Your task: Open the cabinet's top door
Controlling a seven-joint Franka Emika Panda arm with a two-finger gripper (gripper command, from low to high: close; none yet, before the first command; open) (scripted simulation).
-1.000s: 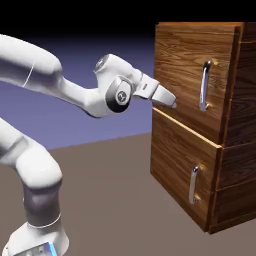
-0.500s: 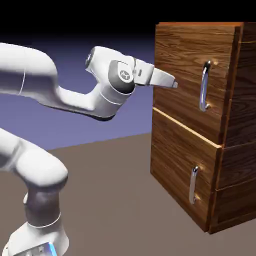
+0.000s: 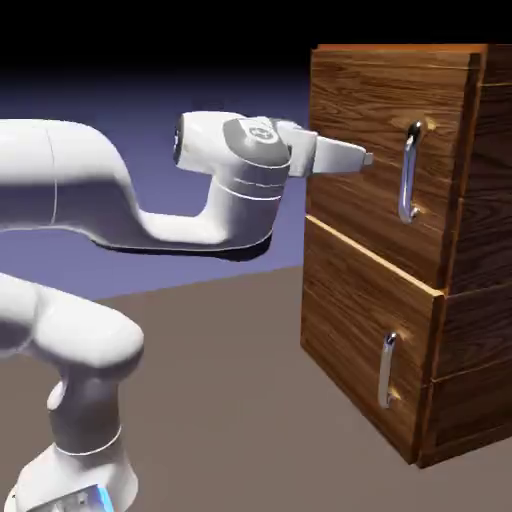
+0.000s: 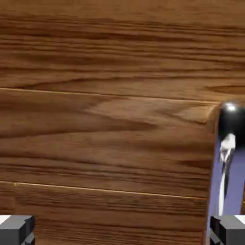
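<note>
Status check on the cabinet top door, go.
Gripper open, empty, level with the top door's handle, short of it. Top door shut. Nothing in between.

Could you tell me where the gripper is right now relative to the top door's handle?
In the exterior view, the open gripper sits level before the top door, just left of its handle, not touching.

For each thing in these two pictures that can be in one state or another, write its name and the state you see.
gripper: open, holding nothing, level, pointed at the cabinet front.
top door: shut, flush with the cabinet.
top door's handle: not gripped; the fingertips are short of it.
lower panel: shut.
lower panel's handle: untouched.
cabinet: upright on the floor.
</note>
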